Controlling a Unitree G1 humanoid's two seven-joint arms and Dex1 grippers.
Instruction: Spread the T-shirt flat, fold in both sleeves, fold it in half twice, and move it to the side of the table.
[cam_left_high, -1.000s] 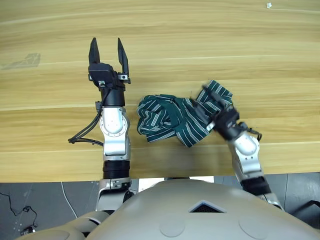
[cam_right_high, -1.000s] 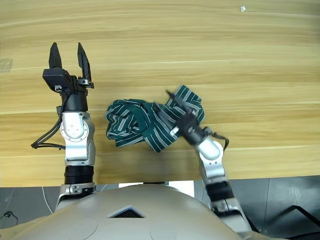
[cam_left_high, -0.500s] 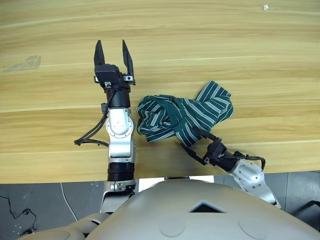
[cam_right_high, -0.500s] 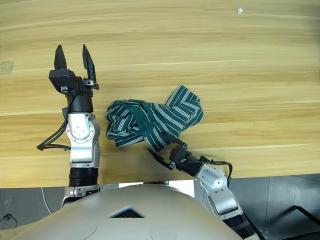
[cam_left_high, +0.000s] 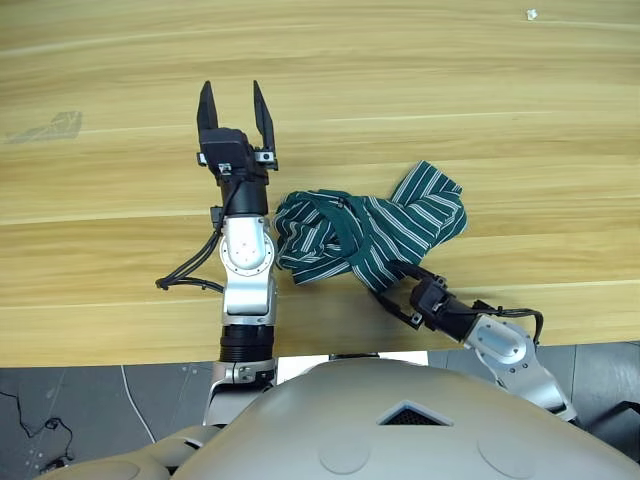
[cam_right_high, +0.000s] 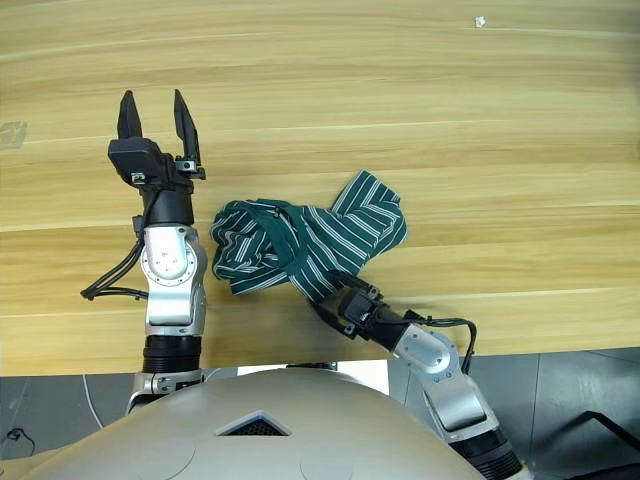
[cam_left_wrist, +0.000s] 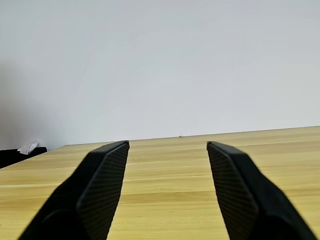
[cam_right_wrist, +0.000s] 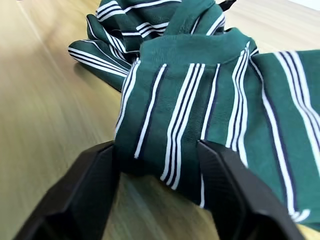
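**Head view.** You see the crumpled green striped T-shirt (cam_left_high: 360, 225) lying on the wooden worktop (cam_left_high: 450, 80), near its front edge. The left hand (cam_left_high: 232, 92) lies left of the shirt and a little farther out, spread wide and holding nothing. The right hand (cam_left_high: 392, 283) sits at the shirt's near edge.

**Left wrist view.** Both fingers (cam_left_wrist: 100, 190) stand well apart above the wood.

**Right wrist view.** The right hand is spread wide, and a fold of the T-shirt lies between its fingers (cam_right_wrist: 85, 195).
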